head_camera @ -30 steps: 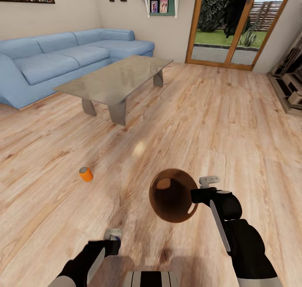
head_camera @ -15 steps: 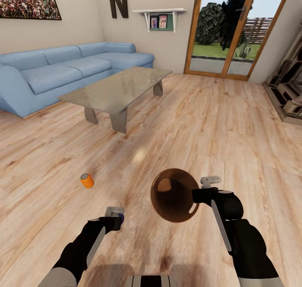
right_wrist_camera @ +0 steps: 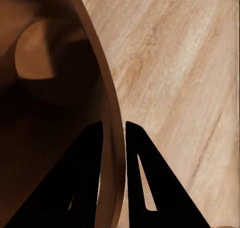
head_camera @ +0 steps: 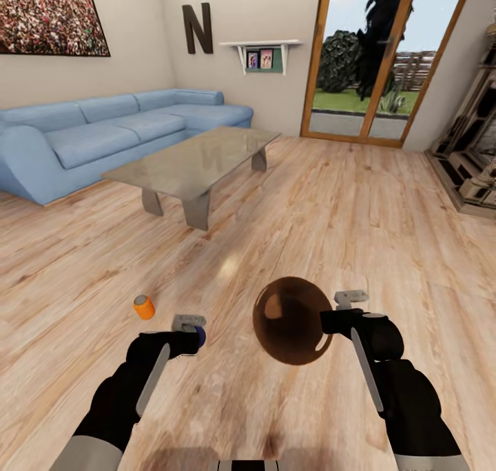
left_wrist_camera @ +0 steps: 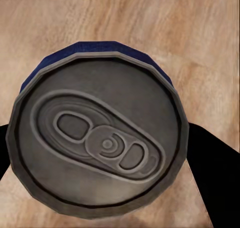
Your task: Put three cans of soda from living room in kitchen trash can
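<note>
Left gripper [head_camera: 195, 335]: clenched on blue can [left_wrist_camera: 97, 138]. Right gripper [head_camera: 329, 317]: pinching bin [head_camera: 291, 320] rim. Next, likely: drop can in; orange can [head_camera: 144, 307] remains.

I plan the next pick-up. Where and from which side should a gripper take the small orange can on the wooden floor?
Probably grip the small orange can across its round orange side wall, coming from above. It seems to stand nearly upright on the light wooden floor, grey metal top up, with open floor all around, so the two fingers can close on opposite sides.
</note>
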You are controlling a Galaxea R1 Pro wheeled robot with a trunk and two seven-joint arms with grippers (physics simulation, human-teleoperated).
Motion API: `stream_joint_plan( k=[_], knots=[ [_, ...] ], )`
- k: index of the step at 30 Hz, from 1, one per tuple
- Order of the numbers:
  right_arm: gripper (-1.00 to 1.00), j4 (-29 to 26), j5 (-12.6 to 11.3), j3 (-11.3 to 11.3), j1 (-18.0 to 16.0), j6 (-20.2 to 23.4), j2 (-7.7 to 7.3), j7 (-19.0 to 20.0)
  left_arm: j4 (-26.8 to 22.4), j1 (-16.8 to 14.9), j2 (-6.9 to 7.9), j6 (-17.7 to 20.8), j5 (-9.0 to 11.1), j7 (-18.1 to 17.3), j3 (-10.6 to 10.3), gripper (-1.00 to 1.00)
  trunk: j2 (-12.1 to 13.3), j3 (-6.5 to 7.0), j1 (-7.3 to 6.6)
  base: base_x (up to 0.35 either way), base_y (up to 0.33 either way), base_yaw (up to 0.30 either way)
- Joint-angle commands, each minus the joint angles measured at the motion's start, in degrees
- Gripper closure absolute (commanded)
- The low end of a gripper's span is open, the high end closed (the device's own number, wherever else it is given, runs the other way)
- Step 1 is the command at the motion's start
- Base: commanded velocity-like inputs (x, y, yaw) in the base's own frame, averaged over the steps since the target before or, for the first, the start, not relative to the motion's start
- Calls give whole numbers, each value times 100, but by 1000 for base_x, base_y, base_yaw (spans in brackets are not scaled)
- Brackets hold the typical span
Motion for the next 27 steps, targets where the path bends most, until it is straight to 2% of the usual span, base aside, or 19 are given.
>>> stream_joint_plan(
  k=[1, 3, 8, 15, 23, 27],
  knots=[
    [100, 12, -51, -113, -3, 0, -3, 14, -223, 1, -3, 194, -5, -3, -1, 100, 2, 23, -3, 0, 0, 0],
    [100, 26, -47, -280, -6, 0, -6, 7, -577, 6, -6, 518, -5, -3, -2, 100, 4, 67, -8, 0, 0, 0],
    [100, 66, -44, -436, -9, 0, -8, -67, -1208, 5, -3, 1140, -11, -2, -2, 100, 11, 178, -21, 0, 0, 0],
    [100, 183, -51, -462, -10, 0, 20, -545, -1415, -1, -21, 1171, 0, -2, -3, 100, 20, 333, -39, 0, 0, 0],
    [100, 703, -52, -453, -60, 0, 68, -799, -1452, -6, -38, 1171, 359, -2, -3, 100, 31, 510, -59, 0, 0, 0],
    [100, 857, -52, -451, -75, 0, 75, -831, -1503, -6, -48, 1171, 444, -2, -8, 100, 192, 582, -147, 0, 0, 0]
  ],
)
